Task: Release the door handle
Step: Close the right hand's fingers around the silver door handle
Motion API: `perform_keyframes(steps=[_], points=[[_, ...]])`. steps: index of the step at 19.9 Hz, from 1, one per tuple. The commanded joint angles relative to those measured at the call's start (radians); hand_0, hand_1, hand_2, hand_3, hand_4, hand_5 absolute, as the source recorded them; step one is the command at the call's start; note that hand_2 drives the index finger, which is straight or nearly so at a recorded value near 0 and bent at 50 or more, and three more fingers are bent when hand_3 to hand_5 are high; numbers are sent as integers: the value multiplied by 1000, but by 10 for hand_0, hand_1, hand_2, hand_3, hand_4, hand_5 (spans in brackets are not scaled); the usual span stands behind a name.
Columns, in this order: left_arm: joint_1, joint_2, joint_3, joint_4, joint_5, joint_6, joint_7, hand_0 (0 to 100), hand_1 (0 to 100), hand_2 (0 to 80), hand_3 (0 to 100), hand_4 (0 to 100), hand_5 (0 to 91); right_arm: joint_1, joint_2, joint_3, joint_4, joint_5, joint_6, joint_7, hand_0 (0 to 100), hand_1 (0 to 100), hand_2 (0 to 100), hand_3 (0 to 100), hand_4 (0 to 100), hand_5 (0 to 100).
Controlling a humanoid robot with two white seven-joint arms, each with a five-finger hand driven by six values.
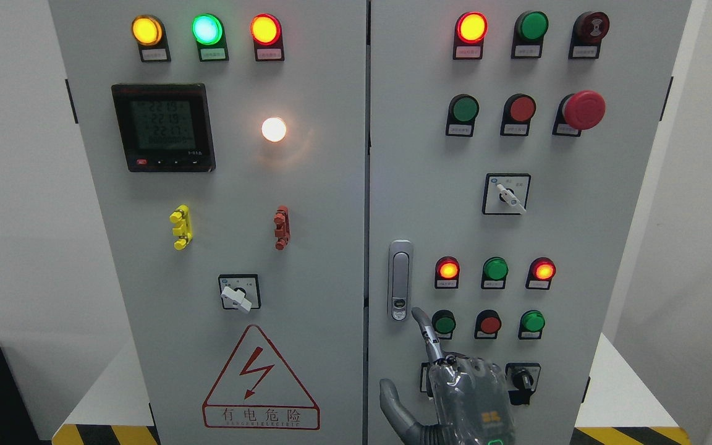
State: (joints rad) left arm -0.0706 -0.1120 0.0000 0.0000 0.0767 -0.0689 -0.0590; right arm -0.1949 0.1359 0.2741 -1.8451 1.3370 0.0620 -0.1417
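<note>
Because it is a slim metal swing handle (400, 279) set upright in a recess along the left edge of the cabinet's right-hand door (578, 247), just beside the seam between the two doors, it will likely feel rigid, smooth and a little slippery, best hooked at its lower end near the keyhole. Just below and to the right, the right hand (455, 389) grasps nothing: its index finger (425, 329) points up, tip near the handle's foot but apart, thumb spread left, other fingers seemingly curled.

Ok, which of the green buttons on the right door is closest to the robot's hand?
The dark green button at the left end of the lowest button row, just right of the right hand's raised index finger; the other green ones sit farther off.
</note>
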Motion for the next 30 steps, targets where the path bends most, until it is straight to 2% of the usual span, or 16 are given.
perform_keyframes(steps=[1, 10, 12, 30], points=[[0, 0, -20, -17, 0, 0, 1, 0, 0, 26, 88, 13, 0, -34, 2, 37, 92, 74, 15, 5, 383, 325, 6, 1000, 1000, 982], [0, 0, -20, -17, 0, 0, -1, 0, 0, 25, 86, 12, 0, -78, 1, 30, 139, 93, 19, 2, 383, 317, 5, 1000, 1000, 980], [0, 0, -20, -17, 0, 0, 1, 0, 0, 25, 86, 12, 0, -83, 1, 30, 142, 93, 38, 2, 382, 316, 5, 1000, 1000, 979], [0, 0, -20, -17, 0, 0, 1, 0, 0, 25, 85, 12, 0, -97, 2, 25, 144, 93, 59, 8, 377, 315, 12, 1000, 1000, 979]])
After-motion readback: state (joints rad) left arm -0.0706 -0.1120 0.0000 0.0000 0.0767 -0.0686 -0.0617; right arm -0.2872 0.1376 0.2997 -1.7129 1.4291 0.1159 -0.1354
